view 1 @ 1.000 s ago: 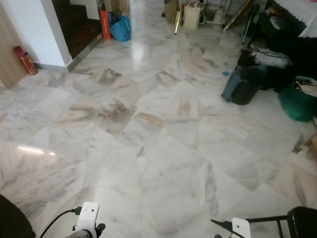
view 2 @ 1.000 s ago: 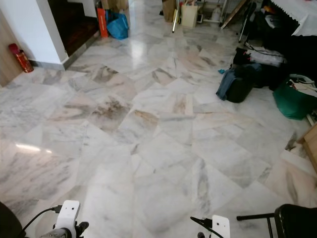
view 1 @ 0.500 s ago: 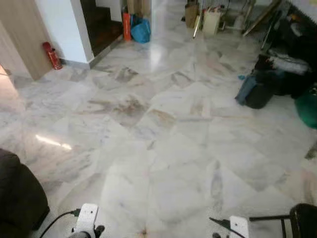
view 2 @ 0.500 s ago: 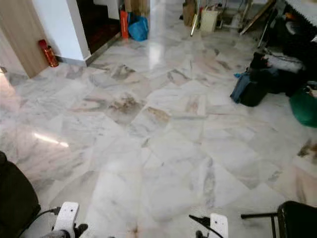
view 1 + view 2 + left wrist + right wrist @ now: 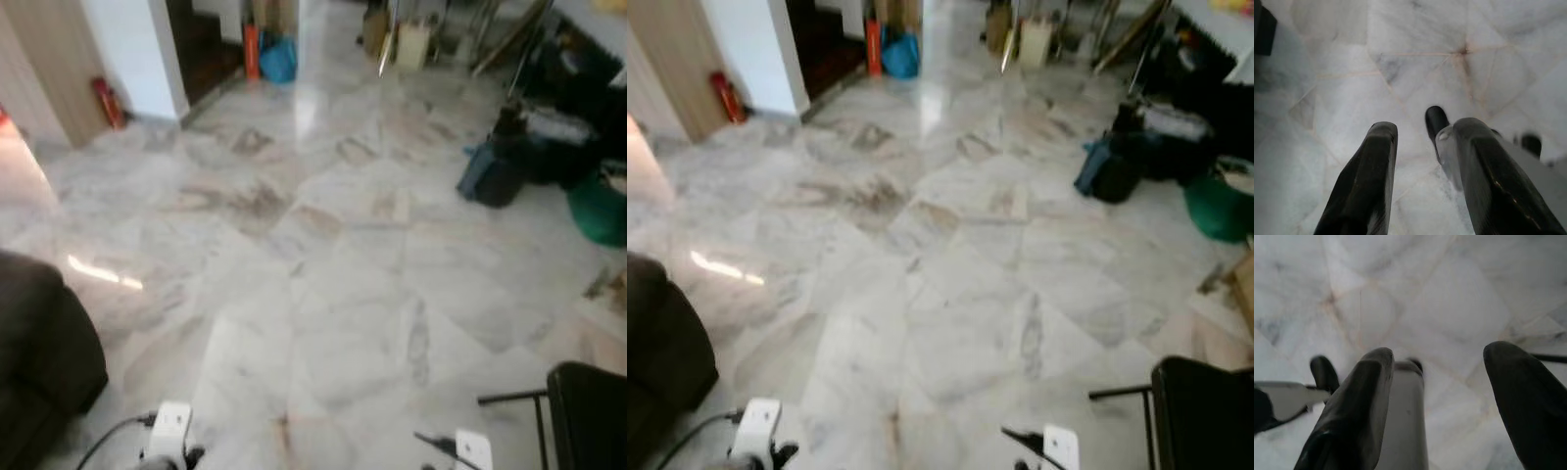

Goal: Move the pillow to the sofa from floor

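On the marble floor (image 5: 323,245) no pillow visible; dark sofa (image 5: 39,343) at left. Both grippers, left gripper (image 5: 1420,147) and right gripper (image 5: 1440,382), hang low, fingers spread, empty, likely searching.

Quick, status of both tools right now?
Left tool: open, holding nothing, above the marble floor.
Right tool: open, holding nothing.

Dark sofa (image 5: 39,352), perhaps, far left.
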`<state>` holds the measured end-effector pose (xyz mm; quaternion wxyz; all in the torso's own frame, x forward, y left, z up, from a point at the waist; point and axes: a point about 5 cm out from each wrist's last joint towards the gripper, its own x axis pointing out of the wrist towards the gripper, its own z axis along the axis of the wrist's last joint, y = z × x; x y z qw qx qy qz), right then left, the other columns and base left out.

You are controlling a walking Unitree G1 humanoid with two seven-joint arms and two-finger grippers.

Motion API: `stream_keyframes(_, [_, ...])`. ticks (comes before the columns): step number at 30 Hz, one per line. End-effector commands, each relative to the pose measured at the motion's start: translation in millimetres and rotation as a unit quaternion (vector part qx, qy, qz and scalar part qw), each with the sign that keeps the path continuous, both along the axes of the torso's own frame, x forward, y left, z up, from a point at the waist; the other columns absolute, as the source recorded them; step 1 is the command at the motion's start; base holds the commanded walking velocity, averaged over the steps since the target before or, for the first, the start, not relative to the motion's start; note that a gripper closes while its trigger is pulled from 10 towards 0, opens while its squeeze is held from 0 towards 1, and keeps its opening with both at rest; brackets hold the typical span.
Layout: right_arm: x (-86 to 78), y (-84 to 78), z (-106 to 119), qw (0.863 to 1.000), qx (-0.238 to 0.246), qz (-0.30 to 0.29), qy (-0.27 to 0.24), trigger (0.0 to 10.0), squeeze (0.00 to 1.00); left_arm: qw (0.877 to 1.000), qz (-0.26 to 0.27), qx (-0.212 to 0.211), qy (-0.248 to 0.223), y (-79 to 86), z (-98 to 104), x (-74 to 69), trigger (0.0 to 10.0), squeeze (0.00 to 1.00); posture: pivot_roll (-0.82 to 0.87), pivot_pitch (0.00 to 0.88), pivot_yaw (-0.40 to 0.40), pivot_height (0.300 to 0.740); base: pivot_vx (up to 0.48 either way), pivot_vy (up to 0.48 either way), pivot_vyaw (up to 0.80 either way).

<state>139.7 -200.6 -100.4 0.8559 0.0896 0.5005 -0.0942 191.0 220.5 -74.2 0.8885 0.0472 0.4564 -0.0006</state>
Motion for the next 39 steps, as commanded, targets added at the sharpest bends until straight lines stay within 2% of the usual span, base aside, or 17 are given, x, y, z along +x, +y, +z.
stream_keyframes(1, [-0.1,-5.8,0.8,1.0,-0.007,-0.005,0.002,10.0,0.0,1.0,-0.002,-0.004,0.009,-4.0,-3.2,-4.5,10.0,0.0,0.06,0.007,-0.035,0.74,-0.334,0.0,-0.79])
stream_keyframes(39, [7.6,-5.5,3.5,1.0,-0.007,-0.009,-0.009,10.0,0.0,1.0,-0.003,-0.005,0.005,-5.8,-0.9,1.3,10.0,0.0,0.06,0.005,-0.033,0.74,-0.338,0.0,0.0])
